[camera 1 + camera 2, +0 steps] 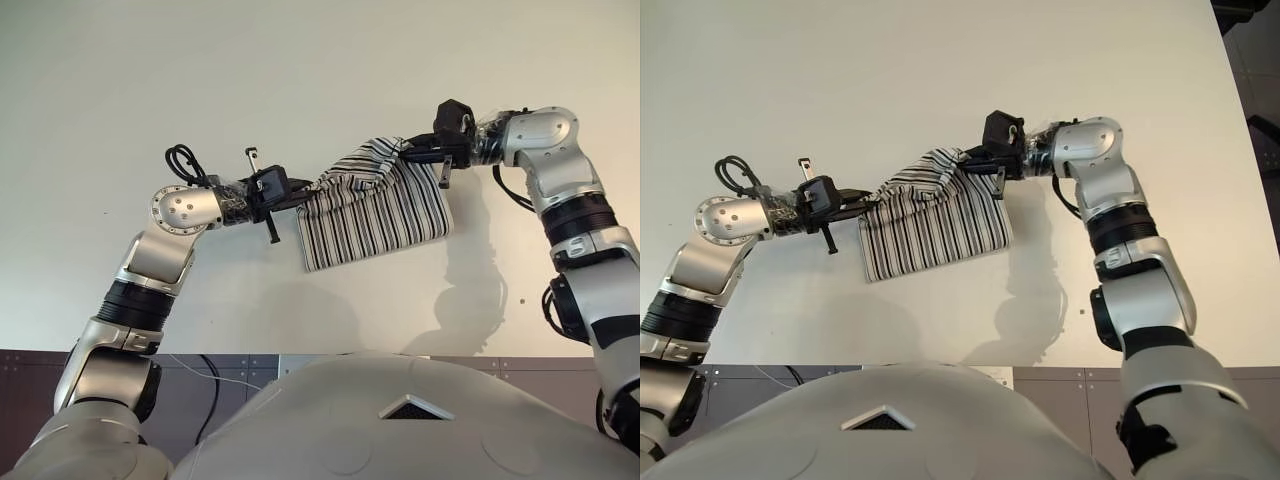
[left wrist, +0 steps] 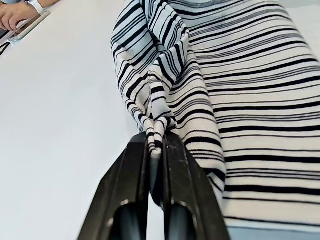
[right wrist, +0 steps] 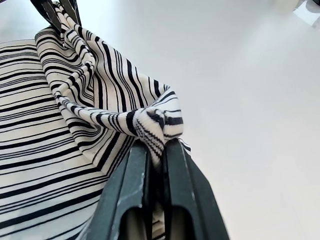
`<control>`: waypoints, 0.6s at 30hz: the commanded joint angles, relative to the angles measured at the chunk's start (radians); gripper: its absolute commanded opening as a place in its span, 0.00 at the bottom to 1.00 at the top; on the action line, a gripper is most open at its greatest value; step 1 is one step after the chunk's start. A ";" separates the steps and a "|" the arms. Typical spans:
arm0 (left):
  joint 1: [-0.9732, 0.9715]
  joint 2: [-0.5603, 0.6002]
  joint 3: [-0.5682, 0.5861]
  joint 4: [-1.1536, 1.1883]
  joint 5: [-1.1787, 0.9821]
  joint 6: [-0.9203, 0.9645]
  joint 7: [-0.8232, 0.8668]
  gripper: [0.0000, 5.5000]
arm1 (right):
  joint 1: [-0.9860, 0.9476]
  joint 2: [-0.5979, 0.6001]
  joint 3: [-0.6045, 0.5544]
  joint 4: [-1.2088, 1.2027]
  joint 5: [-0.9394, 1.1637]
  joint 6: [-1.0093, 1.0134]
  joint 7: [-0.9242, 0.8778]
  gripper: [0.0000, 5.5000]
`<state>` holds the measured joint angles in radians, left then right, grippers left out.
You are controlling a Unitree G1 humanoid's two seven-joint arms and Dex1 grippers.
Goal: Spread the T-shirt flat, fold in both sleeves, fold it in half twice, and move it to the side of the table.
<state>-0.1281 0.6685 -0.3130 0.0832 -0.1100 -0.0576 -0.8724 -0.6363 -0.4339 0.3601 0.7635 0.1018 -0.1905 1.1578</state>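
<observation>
Your striped T-shirt (image 1: 375, 215) sits around the middle of the white bench (image 1: 200, 80), and you've got it at both ends. It's bundled into a rough rectangle, black and white stripes running across it, and the whole thing lies a little askew, with the near left corner closest to you.

Left side: your left hand (image 1: 297, 196) comes in from the left, low over the bench, at the shirt's far left corner. From the left wrist view the hand (image 2: 156, 145) is pressed together on a narrow twist of fabric, with the cloth fanning out beyond the two dark fingers (image 2: 132, 165).

Right side: your right hand (image 1: 418, 152) reaches in from the right and meets the shirt at its far right corner. The right wrist view shows this hand (image 3: 156, 150) pinching a knotted little bunch of striped cloth, fingers (image 3: 181, 170) tight on either side of it.

Between the two grips the far edge is gathered up into a rumpled ridge that sags in the middle, raised off the bench. The near part of the shirt spreads smoother and flatter, and a shadow falls on the bench just to its right. From the right wrist view you can also see the left hand's dark tips at the other end of that ridge.
</observation>
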 commanded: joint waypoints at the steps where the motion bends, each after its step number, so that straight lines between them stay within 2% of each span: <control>1: 0.005 -0.017 -0.011 0.056 0.052 -0.003 0.001 0.10 | -0.029 0.009 -0.013 0.138 -0.076 -0.042 -0.060 0.02; 6: -0.004 -0.076 0.016 0.116 0.106 -0.032 0.097 0.24 | -0.025 0.026 -0.053 0.205 -0.093 -0.074 -0.094 0.20; 8: -0.016 -0.109 0.043 0.126 0.089 -0.039 0.125 0.30 | -0.022 0.036 -0.087 0.208 -0.079 -0.077 -0.122 0.21; 11: -0.025 -0.166 0.107 0.118 0.012 -0.007 0.147 0.30 | -0.003 0.056 -0.156 0.148 -0.021 -0.081 -0.124 0.21; 14: -0.054 -0.198 0.157 0.161 0.028 0.037 0.238 0.30 | 0.025 0.084 -0.196 0.048 0.025 -0.081 -0.127 0.21; 16: -0.078 -0.193 0.163 0.197 0.088 0.033 0.302 0.30 | 0.062 0.099 -0.205 -0.054 0.074 -0.032 -0.077 0.21; 18: -0.085 -0.170 0.143 0.206 0.160 -0.007 0.329 0.30 | 0.115 0.092 -0.163 -0.141 0.098 0.038 0.021 0.21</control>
<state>-0.1919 0.4740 -0.1545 0.2777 -0.0133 -0.0368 -0.5655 -0.5722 -0.3359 0.1654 0.6987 0.1796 -0.2143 1.0953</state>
